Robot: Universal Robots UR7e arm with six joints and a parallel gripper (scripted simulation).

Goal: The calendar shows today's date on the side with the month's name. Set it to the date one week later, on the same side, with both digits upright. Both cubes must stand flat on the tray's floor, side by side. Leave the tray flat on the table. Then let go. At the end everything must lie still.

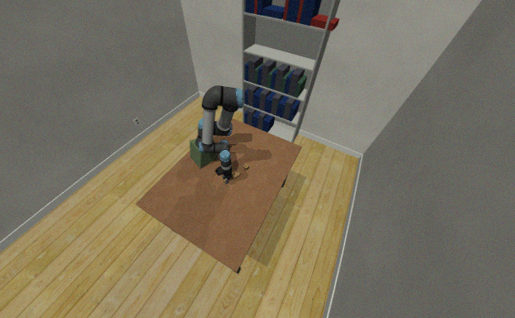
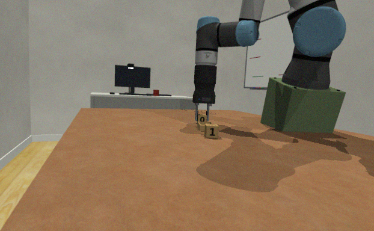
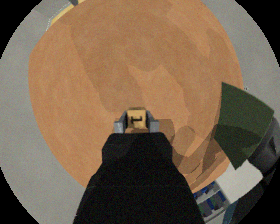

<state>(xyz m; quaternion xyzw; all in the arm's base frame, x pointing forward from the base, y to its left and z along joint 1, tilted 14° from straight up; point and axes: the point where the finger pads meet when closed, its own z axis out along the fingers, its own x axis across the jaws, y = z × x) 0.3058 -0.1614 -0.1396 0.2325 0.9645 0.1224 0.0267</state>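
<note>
My gripper points down, its fingers on both sides of a small wooden cube, with no clear gap; it looks shut on it. This cube shows an upright 0 towards the exterior camera, and a 1 lying sideways on its upper face in the wrist view. Whether it touches the table is hidden. The wooden tray lies on the table beside the gripper, partly hidden in the exterior view. The other cube stands outside the tray, an upright 1 facing the exterior camera.
The brown table carries the arm's green base block. A tall shelf with binders stands behind the table. A desk with a monitor stands beyond the far edge in the exterior view.
</note>
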